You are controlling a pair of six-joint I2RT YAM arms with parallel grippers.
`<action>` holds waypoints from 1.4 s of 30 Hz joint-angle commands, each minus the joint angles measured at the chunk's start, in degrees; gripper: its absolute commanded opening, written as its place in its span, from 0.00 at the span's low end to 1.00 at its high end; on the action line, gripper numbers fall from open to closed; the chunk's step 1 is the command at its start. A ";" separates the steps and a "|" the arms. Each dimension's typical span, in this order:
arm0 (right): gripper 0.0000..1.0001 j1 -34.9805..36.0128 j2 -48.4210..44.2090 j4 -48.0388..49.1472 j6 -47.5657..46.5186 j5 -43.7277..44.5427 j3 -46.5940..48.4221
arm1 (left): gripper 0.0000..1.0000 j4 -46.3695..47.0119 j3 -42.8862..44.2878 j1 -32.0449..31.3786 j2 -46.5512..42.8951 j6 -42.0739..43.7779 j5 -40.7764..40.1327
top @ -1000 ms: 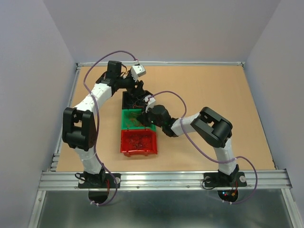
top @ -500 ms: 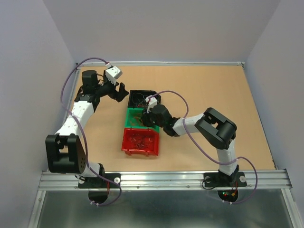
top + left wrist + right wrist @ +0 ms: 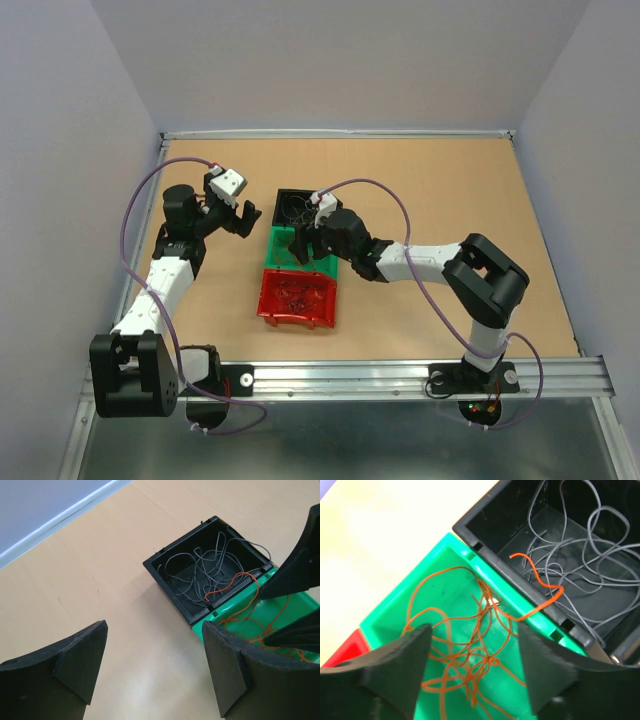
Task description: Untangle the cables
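1. The left gripper (image 3: pixel 155 630), its matte black wedge fingers spread wide and empty, hangs over the tan tabletop (image 3: pixel 100 570), lower frame.
2. The right gripper (image 3: pixel 474 630), fingers parted and gripping nothing, hangs above thin curly orange cables (image 3: pixel 451 645) in a glossy green plastic bin (image 3: pixel 385 615), centre frame.
3. One orange strand (image 3: pixel 540 587) crosses the rim into the black plastic bin (image 3: pixel 515 515) of grey wires (image 3: pixel 555 572), upper right.

You have three bins in a row on the table (image 3: pixel 450 190), wall to wall: far bin (image 3: pixel 281 196), middle bin (image 3: pixel 268 250), near bin (image 3: pixel 295 320). Cables (image 3: pixel 210 570) lie in each, and one strand (image 3: pixel 542 584) crosses from the middle bin into the far one. The left gripper (image 3: pixel 243 218) is left of the far bin, the right gripper (image 3: pixel 306 246) over the middle bin.
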 commanded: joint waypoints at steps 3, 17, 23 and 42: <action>0.87 -0.17 -6.47 -1.44 -0.72 1.77 -0.40 | 0.90 10.44 -3.31 2.40 -5.47 -2.22 -1.97; 1.00 -0.17 -46.35 -0.91 2.80 17.94 -33.86 | 0.97 13.61 -12.45 8.22 -20.14 -12.15 -7.33; 1.00 -0.17 -70.61 -8.98 5.96 23.04 -46.17 | 0.96 11.24 -20.27 8.31 -34.90 -14.70 -14.00; 1.00 -0.17 -86.90 -11.55 7.90 25.42 -53.31 | 0.99 12.73 -33.12 8.31 -57.78 -12.24 -10.06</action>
